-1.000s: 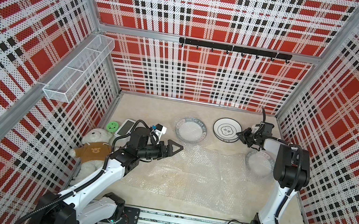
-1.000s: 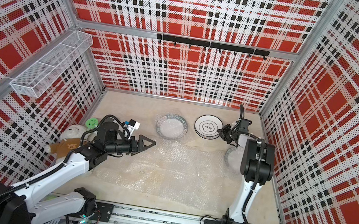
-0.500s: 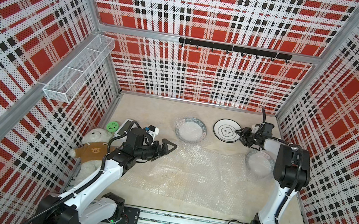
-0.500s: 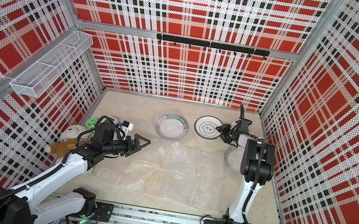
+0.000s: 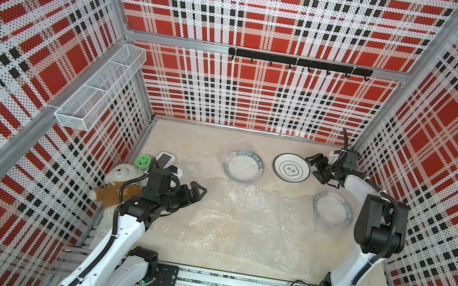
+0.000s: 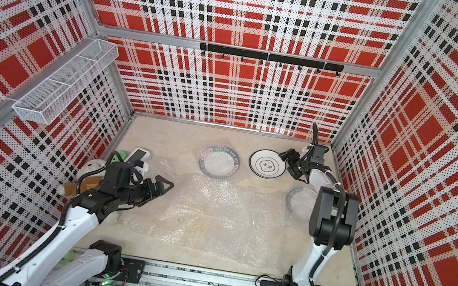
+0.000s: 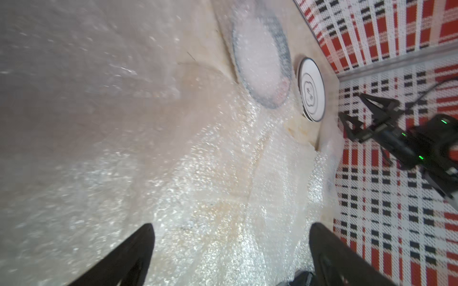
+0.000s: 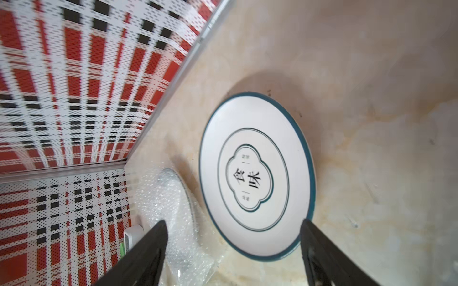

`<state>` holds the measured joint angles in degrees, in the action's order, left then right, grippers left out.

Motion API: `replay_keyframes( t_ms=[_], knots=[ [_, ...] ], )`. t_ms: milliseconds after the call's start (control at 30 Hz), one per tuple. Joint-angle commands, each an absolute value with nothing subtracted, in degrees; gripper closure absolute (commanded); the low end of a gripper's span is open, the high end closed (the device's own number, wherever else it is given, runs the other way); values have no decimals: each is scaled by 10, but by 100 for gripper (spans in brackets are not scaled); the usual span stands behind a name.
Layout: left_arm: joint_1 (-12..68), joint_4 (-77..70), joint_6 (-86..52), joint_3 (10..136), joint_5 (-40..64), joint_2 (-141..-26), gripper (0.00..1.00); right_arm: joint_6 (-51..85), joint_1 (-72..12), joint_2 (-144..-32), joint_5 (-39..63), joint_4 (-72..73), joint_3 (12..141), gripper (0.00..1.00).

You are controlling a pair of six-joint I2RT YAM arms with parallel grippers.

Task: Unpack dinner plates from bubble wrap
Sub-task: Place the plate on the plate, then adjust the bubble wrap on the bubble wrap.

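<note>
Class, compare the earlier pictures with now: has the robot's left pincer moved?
Yes. In a top view the open black left pincer has drawn back from the bubble-wrapped round plate at the far middle, toward the white teddy bear.

A bare plate lies at the bench's 1 o'clock, with the right gripper, fingers spread, just beside its 3 o'clock edge. Two wrapped plates sit at 12 and 3; the left gripper gapes at 9 over loose bubble wrap.
</note>
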<state>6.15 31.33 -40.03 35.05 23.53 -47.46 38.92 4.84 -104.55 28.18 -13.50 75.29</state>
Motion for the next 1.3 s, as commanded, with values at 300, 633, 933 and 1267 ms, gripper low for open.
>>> replay_keyframes(
  t_ms=[300, 633, 933, 1267],
  knots=[
    [-59, 290, -356, 434, 78, -629, 1, 389, -10, -806, 326, -66, 567, 0],
    [-35, 242, -292, 466, -15, -759, 1, 392, -33, -682, 413, -58, 429, 0],
    [-36, 241, -263, 489, -56, -832, 0, 361, -34, -657, 453, -98, 387, 0],
    [-62, 241, -255, 509, -29, -911, 1, 389, -34, -670, 476, -64, 385, 0]
  ],
)
